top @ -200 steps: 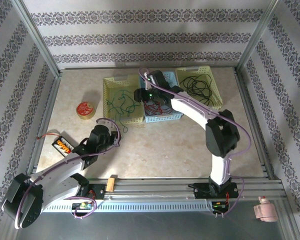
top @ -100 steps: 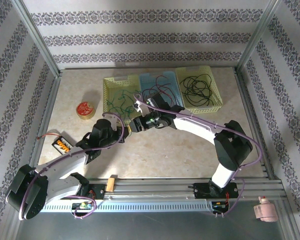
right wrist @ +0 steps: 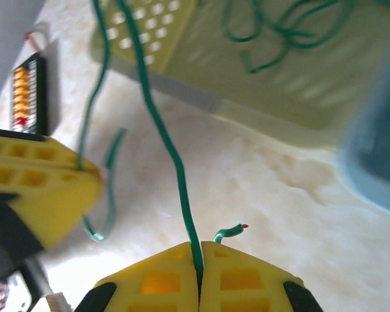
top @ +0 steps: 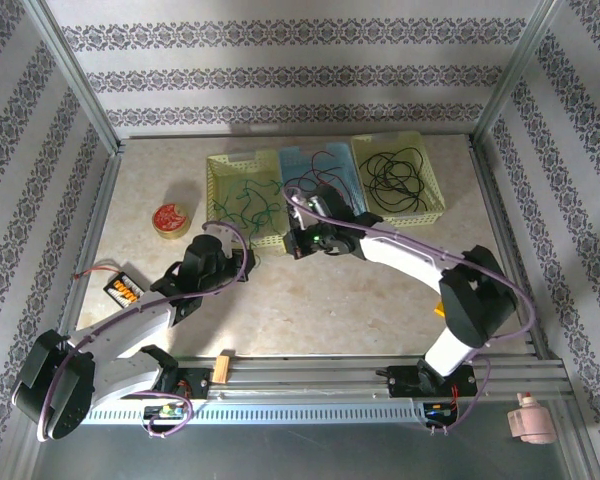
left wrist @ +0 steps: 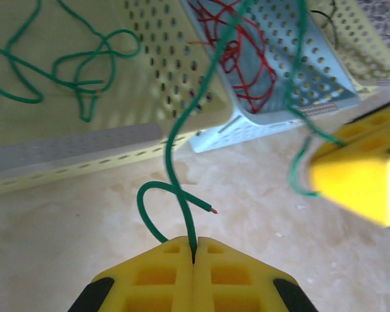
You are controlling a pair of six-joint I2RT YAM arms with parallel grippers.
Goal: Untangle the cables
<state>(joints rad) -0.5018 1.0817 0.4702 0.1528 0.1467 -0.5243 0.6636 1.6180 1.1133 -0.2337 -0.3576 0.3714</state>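
The two arms meet at the middle of the desk [top: 310, 310], just in front of the baskets. The left gripper [left wrist: 193, 252] has its yellow jaws pressed fully together, pinching a green cable [left wrist: 169, 140]. That cable climbs to the top of the left wrist view and is cut off by the frame there. A short bare end curls out just beside the jaws. The right gripper [right wrist: 199, 255] is clamped just as tight on a green cable, and I cannot tell whether it is the same one. From above, the strand between the grippers is too fine to make out.

More green cables [top: 242, 205] lie in the left yellow basket [top: 212, 185]. Red cables [left wrist: 237, 52] lie in the blue basket [top: 298, 158], and black cables [top: 395, 175] in the right yellow basket [top: 435, 195]. In each wrist view the other gripper shows as a blurred yellow block at the side.
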